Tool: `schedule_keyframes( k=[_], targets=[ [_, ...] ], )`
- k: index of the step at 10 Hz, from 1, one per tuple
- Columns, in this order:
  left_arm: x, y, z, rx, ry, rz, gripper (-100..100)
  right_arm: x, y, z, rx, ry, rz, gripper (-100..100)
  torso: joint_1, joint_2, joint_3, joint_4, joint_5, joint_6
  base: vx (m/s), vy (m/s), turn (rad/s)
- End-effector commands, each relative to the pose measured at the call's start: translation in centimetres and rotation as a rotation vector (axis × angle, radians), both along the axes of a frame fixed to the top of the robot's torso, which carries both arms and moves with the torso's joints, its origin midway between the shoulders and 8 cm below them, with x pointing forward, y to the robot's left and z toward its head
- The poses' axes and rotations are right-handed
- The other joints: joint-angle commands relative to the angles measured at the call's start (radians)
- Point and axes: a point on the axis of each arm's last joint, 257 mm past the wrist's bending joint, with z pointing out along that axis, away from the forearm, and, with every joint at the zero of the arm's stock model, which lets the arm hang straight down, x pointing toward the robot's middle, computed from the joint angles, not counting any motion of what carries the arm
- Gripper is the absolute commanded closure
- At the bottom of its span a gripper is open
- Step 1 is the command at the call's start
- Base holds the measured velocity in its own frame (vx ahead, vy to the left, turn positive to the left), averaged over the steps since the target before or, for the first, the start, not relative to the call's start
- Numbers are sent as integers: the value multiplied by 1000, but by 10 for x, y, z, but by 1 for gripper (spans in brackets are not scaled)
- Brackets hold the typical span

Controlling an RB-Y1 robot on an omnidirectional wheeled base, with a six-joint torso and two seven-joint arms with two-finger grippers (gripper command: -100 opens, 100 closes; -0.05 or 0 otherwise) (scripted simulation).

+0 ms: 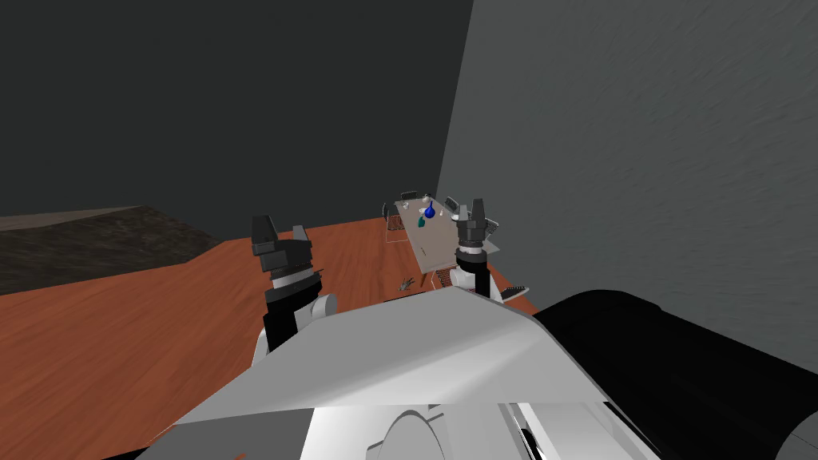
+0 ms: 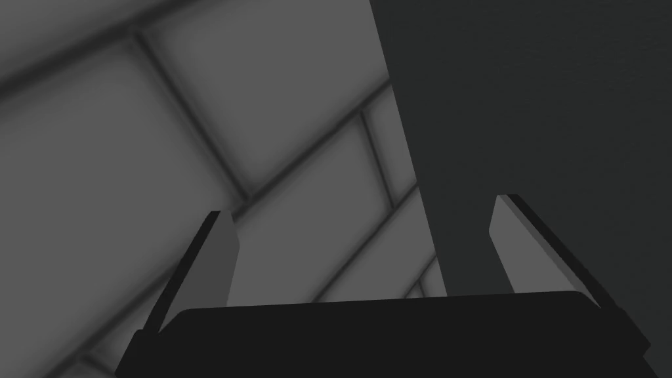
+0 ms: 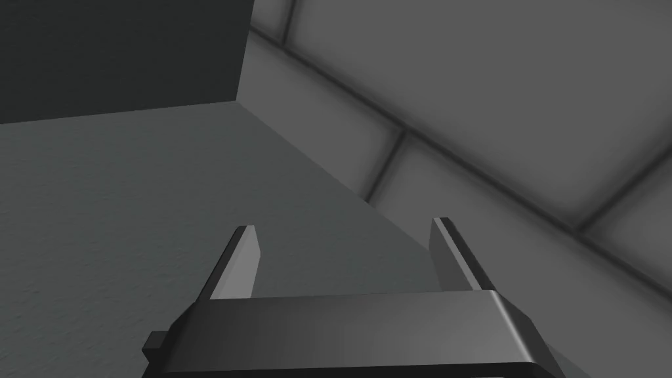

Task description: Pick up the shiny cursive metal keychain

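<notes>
Both my jaws gape empty. Grey keychain [image 1: 407, 283] on the floor [image 1: 160, 335] off the bench's [image 1: 417, 237] near end: likely light, stiff, slick; I'd pinch across it.

Wood floor [image 1: 144, 335] ahead, table [image 1: 421, 239] and chairs [image 1: 409, 194] by wall [image 1: 639, 160]

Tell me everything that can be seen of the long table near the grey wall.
The table is long and rectangular, with a plain light beige top. It stands far off on the reddish-brown floor, close to the grey wall. A blue vase and a small teal thing stand on its far part. Dark chairs stand around it. My right claw hides part of its edge.
</notes>
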Motion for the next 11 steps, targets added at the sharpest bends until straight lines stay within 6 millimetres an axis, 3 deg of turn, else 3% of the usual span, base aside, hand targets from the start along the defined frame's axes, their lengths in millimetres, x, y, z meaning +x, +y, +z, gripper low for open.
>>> schedule_keyframes(
  k=[1,4,5,8,11],
  targets=[
    [0,0,0,0,0,0,0,11,-3,-11,-14,45,2,-100,0,0,0,0,0,0,18,41,-18],
    [0,0,0,0,0,0,0,38,-13,-39,-31,153,-2,-100,6,-3,-2,-1,1,0,53,87,-19],
    [0,0,0,0,0,0,0,38,-13,-39,-31,153,-2,-100,6,-5,-3,-1,1,0,43,66,-7],
    [0,0,0,0,0,0,0,72,-34,-81,-34,304,-19,-100,5,-4,-2,-1,1,0,56,79,-20],
    [0,0,0,0,0,0,0,85,-46,-102,-27,372,-29,-100,5,-4,-3,-1,1,0,52,72,-13]
  ],
)
